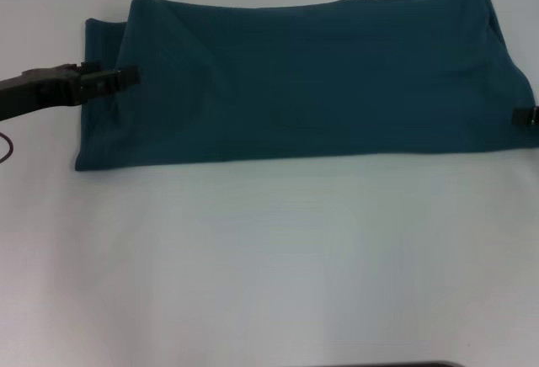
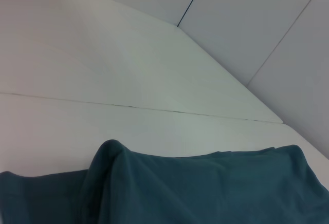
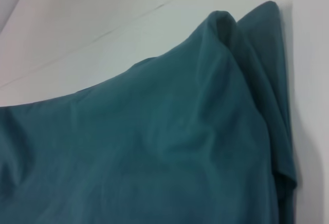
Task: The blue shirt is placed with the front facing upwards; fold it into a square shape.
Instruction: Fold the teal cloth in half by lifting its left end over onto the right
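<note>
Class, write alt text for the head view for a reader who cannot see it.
A blue shirt, folded into a wide band, lies across the far side of a white table. The left gripper reaches over its left end; the right gripper shows only at its right edge.

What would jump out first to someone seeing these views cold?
The large dark teal-blue cotton shirt, folded into a long band with no lettering showing, lies across the far half of the white table. The black left gripper reaches in over the shirt's left end, where an under layer sticks out past the top fold. Only the tip of the right gripper shows, at the shirt's right edge.
</note>
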### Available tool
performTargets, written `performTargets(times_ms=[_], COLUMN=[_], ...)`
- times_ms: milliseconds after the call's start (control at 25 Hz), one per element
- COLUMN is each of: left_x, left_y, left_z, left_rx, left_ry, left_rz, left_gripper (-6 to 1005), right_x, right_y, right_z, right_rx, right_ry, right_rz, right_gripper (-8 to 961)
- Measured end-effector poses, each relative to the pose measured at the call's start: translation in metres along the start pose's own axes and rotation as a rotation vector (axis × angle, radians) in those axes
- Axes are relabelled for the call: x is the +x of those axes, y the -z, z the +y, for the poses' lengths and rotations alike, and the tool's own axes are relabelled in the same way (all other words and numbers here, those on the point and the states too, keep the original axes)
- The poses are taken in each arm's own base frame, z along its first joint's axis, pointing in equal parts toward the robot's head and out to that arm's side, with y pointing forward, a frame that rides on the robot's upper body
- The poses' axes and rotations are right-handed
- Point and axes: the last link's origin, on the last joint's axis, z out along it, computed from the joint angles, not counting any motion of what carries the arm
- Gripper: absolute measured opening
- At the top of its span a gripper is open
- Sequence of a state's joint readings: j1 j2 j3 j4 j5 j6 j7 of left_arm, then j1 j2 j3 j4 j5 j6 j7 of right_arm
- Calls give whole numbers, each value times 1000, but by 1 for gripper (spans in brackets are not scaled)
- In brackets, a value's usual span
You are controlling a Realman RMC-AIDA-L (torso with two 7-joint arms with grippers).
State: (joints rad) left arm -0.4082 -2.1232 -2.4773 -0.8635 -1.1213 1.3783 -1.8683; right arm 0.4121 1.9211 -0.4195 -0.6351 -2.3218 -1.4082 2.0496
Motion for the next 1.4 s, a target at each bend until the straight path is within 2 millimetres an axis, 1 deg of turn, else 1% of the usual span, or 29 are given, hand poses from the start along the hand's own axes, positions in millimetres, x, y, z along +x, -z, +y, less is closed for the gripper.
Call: performTargets(times_ms=[280,680,960,1160,1400], left_x=[0,0,0,-2,-3], left_y=[1,1,0,2,4], left_z=[-1,-1,-1,-1,-2], left_rx=[4,6,5,2,6], left_ry=[-1,-3,-4,-2,-1], left_rz=[0,-6,-8,-11,-12], left_gripper=[861,863,861,862,862], right_x=[2,1,4,5,5], right_y=[0,-5,-4,-5,-3], right_z=[-2,3,1,-1,-1], right_rx=[5,-11,0,12,11], right_ry=[-4,7,-6,-3,-9], right_rz=[-3,9,12,24,16], right_gripper=[652,630,615,379,247])
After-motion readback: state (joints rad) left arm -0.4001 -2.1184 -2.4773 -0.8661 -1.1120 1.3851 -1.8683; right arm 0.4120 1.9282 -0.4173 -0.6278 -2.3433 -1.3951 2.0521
